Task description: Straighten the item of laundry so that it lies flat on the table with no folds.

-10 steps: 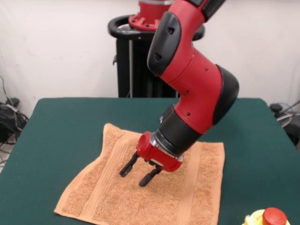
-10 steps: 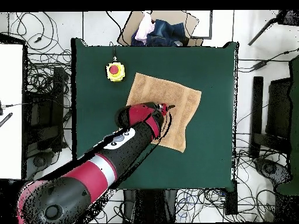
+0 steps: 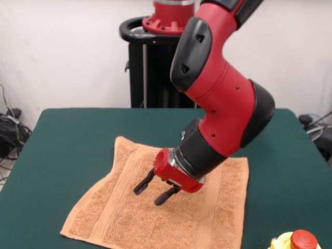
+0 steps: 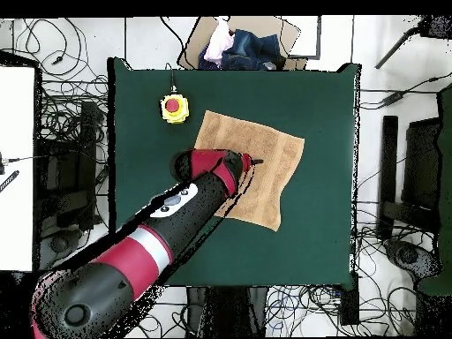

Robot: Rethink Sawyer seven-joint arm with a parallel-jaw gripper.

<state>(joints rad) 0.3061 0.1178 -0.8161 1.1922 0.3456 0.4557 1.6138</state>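
The orange-tan towel (image 3: 171,212) lies spread on the green table (image 3: 67,135), roughly square, with band stripes near two edges; it looks flat, with no fold showing. It also shows in the overhead view (image 4: 269,163). My gripper (image 3: 150,193) hangs just above the middle of the towel, tilted, its two black fingers apart and holding nothing. In the overhead view the gripper (image 4: 251,162) shows only as a small tip at the end of the red arm, over the towel.
A yellow box with a red button (image 3: 295,241) stands at the near right of the front view, beside the towel's corner (image 4: 175,108). A cardboard box with clothes (image 4: 234,44) sits beyond the table's edge. Cables lie around the table.
The arm has shifted a little over the towel, the gripper staying open just above it. The towel has not visibly moved.
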